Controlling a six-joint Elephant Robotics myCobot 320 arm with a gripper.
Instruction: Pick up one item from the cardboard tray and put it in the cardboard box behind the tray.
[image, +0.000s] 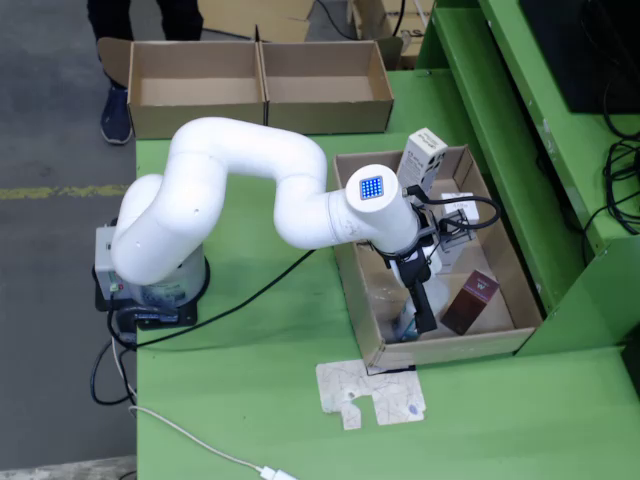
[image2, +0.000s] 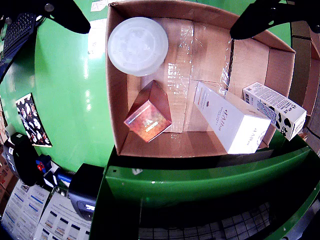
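Cardboard tray (image: 520, 300) partly hidden by arm (image: 290, 200) (claw (image: 420, 305) state unclear).

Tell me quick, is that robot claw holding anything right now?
Gripper: open and holding nothing, fingers spread wide above the cardboard tray.

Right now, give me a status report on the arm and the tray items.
Gripper open, empty, above shallow cardboard tray. Round translucent white lid nearest between the fingers; reddish-brown carton, two white cartons beside. Nothing blocking.
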